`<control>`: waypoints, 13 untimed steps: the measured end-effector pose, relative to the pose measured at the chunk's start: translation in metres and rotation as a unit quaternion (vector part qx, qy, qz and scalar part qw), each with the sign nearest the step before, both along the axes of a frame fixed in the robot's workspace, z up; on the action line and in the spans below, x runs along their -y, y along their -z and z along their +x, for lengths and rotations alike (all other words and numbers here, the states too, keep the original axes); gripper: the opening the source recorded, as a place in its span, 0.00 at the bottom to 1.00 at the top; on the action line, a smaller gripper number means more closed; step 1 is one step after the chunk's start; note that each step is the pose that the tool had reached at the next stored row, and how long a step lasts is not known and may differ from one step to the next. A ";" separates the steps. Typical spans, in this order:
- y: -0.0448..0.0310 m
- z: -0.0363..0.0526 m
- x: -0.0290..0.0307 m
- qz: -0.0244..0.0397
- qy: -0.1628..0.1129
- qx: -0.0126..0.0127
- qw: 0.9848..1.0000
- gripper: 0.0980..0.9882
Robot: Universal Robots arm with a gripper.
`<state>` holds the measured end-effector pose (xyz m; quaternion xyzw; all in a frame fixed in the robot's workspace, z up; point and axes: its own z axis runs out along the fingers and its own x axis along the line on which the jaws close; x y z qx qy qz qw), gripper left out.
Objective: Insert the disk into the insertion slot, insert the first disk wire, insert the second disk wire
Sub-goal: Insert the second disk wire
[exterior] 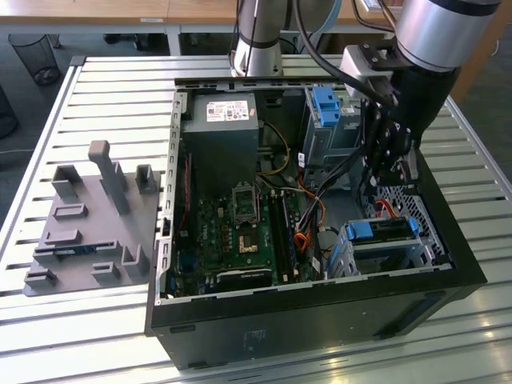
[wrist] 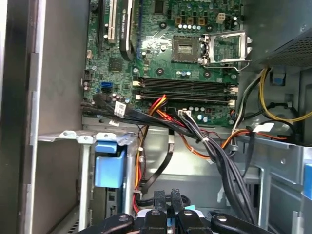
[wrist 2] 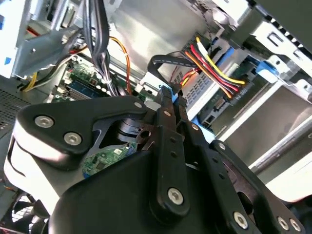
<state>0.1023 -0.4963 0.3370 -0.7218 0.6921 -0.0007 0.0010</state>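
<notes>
Inside open black PC case (exterior: pixel 320 312): jaws pinched on small blue wire connector (wrist 2: pixel 165 92), poised just beside silver disk in blue plastic caddy (wrist 2: pixel 214 105), already seated in low grey perforated metal slot (exterior: pixel 400 256), ready for plugging.

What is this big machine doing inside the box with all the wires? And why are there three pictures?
The box is an open computer case on a slatted table. The machine is a robot arm reaching into it. One picture comes from a camera off the arm; the other two come from cameras riding near its wrist. Its black gripper pinches a small blue plug close to the disk, which already sits in its grey insertion slot. A bundle of red, yellow and black wires runs to the disk. The green board is the computer's main circuit board. A grey holder tray lies beside the case.
</notes>
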 end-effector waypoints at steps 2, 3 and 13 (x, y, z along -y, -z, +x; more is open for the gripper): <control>0.0001 0.0000 0.0048 0.000 0.000 0.000 1.000 0.07; 0.0000 0.0000 0.0074 0.000 0.000 0.000 1.000 0.07; 0.0001 0.0000 0.0205 0.000 0.000 0.000 1.000 0.07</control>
